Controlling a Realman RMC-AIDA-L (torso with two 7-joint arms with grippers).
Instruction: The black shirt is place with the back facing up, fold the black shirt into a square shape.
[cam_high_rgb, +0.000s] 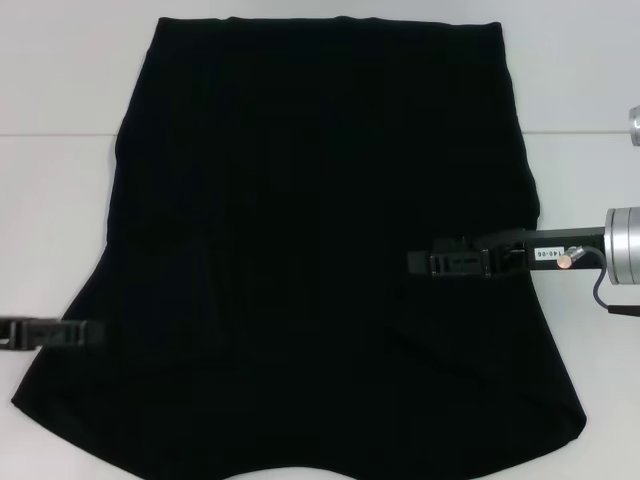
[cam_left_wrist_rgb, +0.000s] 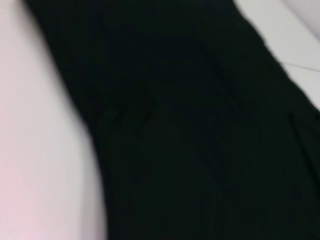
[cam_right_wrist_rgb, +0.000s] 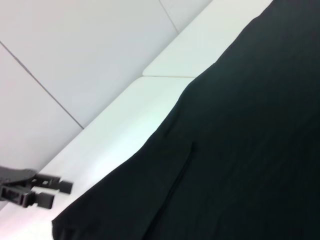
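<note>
1. Head view: I saw the black shirt (cam_high_rgb: 300, 250), matte soft cloth, spread across the white table (cam_high_rgb: 60, 200), filling the frame's centre. The right gripper (cam_high_rgb: 425, 263) reached in mid-right, its white label unreadable; the left gripper (cam_high_rgb: 85, 332) sat lower left. I couldn't tell either's jaws.
2. Left wrist view: the shirt (cam_left_wrist_rgb: 200, 130) covered most, smooth cloth.
3. Right wrist view: the shirt (cam_right_wrist_rgb: 240, 150) filled the lower right; the left gripper (cam_right_wrist_rgb: 35, 187) showed lower left.
</note>
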